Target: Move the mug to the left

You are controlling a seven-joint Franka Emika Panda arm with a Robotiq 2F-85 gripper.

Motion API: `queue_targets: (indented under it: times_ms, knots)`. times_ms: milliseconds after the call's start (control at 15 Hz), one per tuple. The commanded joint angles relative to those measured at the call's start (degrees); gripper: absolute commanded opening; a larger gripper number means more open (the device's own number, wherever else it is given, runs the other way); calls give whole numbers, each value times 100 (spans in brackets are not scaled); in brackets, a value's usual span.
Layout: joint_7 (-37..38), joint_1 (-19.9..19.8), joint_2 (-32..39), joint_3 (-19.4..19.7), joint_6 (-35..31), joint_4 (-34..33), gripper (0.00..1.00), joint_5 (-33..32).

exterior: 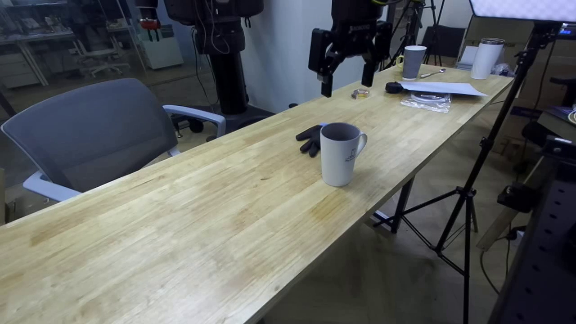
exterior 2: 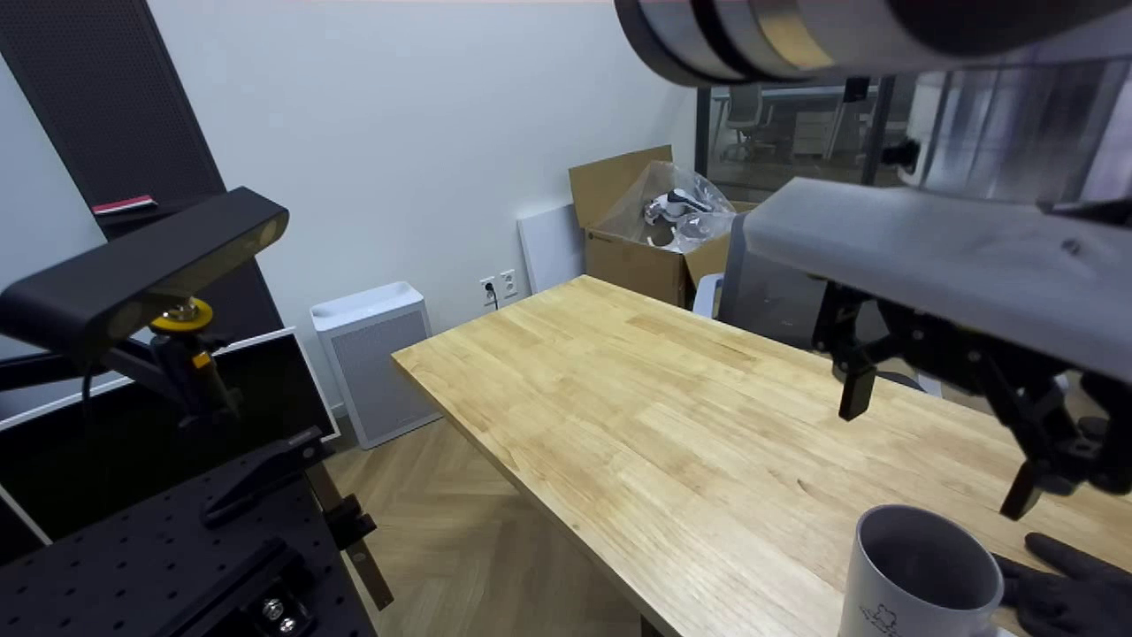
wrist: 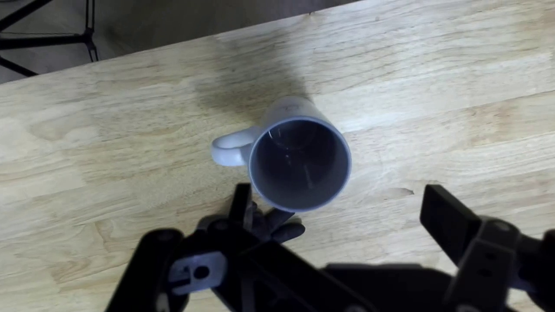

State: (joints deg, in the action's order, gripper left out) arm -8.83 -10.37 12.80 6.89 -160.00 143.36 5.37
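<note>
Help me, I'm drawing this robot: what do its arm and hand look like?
The arm is rounded and pale grey, with dark bands and a tan one, in an exterior view. The hand is black, with pale lettering on its body and two angular, jointed fingers ending in blocky tips.

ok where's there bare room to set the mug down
The widest bare patch of the table runs from the mug to the end by the cardboard box, alongside the grey chair. A smaller one lies between the mug and the clear plastic bag. It's crowded by the black glove close to the mug, and around the paper.
</note>
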Motion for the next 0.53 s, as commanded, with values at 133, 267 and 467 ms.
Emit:
queue_targets:
  times_ms: [133,267,467]
  knots:
    - [48,-73,645,-134,-183,-338,100,57]
    - [136,-22,852,-116,-146,-541,100,-28]
    - [192,29,1130,-142,-136,-811,100,-66]
